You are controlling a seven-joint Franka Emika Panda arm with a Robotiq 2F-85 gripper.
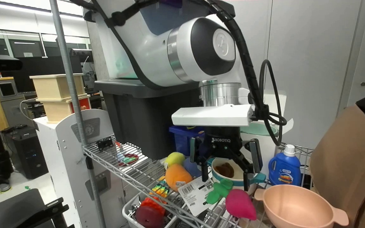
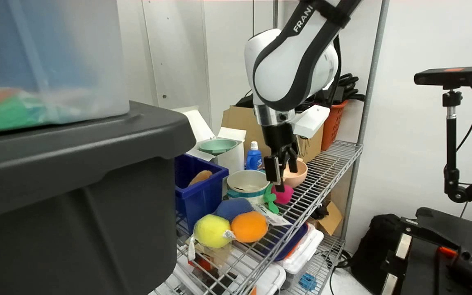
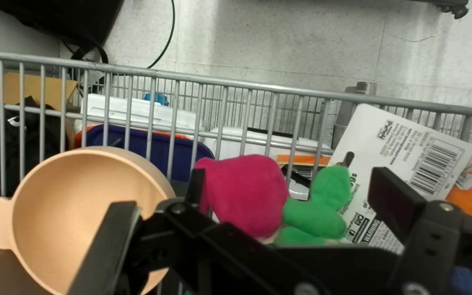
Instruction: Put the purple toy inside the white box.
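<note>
Hovering, jaws spread | peach bowl [image 1: 296, 204] beside purple toy [image 1: 241, 205] | green bowl [image 2: 218, 146] topping white box [image 2: 232, 159]

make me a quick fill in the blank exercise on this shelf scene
1. The gripper is ____ (open or shut).
2. The purple toy lies ____ (inside or outside) the white box.
3. The toy's leaves are ____.
4. The cap on the blue bottle is ____.

Missing words: open; outside; green; white

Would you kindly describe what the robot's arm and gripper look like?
The arm is glossy white with dark trim and silvery bands; a black sleeved cable runs along it. A white bar-shaped housing sits above the black, jointed, two-fingered gripper, marked ROBOTIQ in white.
</note>
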